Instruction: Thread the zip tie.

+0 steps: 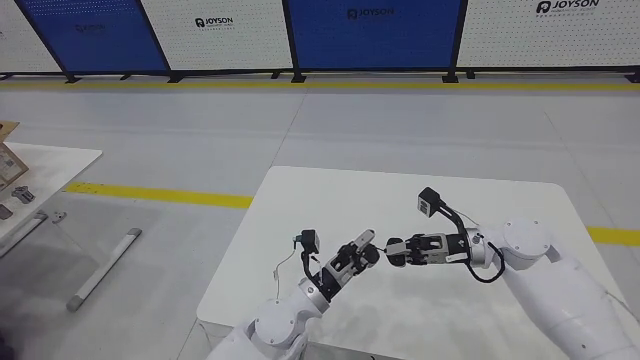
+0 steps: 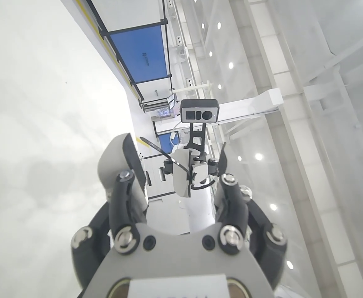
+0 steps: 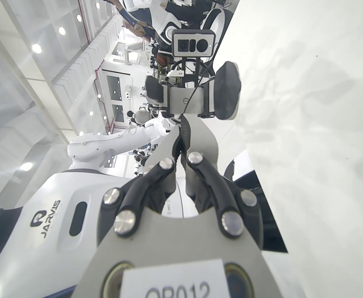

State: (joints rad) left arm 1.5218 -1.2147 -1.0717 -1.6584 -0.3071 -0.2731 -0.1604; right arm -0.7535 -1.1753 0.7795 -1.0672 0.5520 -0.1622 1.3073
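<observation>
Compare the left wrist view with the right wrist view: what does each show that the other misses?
Left wrist view: the zip tie as a black strip jutting from the shut right gripper, framed between the open left gripper's fingers. Right wrist view: the left gripper's two dark pads face-on, spread apart, beyond the right gripper's closed tips. Both: the two grippers facing each other above the white table.

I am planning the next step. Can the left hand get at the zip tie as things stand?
Probably yes. The left hand is open and faces the right hand, which is shut on the zip tie. Its free end sticks out toward the left hand, with nothing between.
</observation>
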